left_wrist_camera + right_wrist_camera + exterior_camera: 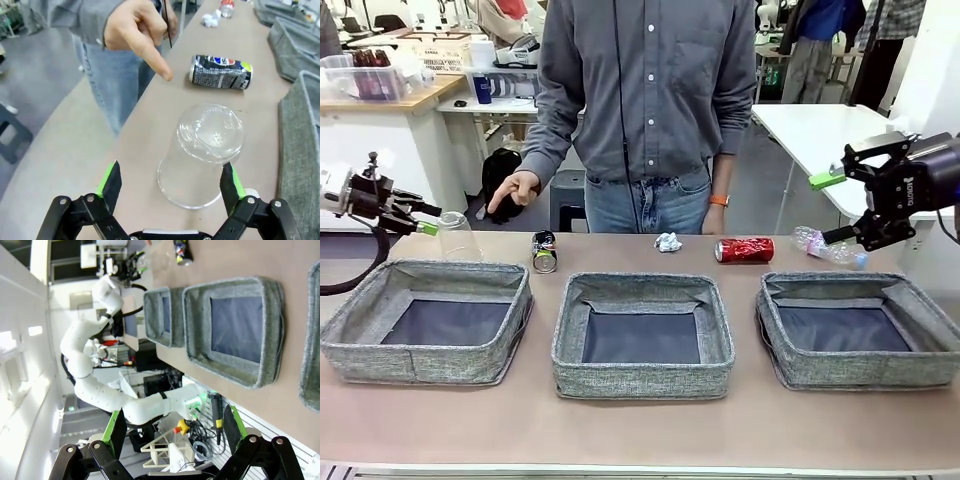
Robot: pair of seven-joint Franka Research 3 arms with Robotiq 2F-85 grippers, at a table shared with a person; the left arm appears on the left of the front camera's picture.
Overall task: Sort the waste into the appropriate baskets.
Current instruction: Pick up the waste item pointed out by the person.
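My left gripper [423, 222] hangs open at the table's far left, right beside a clear plastic cup [456, 237] standing upside down. In the left wrist view that cup [202, 150] sits just ahead of the open left gripper [170, 182], untouched. A person's hand [140, 35] points down near the dark drink can [221, 72]. Along the far edge lie the dark can [544, 252], a paper ball [667, 242], a red can [744, 250] and a clear bottle [828, 247]. My right gripper [832, 208] is open above the bottle, holding nothing. Three grey baskets [420, 360] [640, 378] [860, 372] stand in front.
The person stands at the far side, behind the middle basket. The right wrist view looks down past the open right gripper [172, 427] at the middle basket [272, 330] and the left arm [95, 355]. A bare strip of table [640, 430] runs along the near edge.
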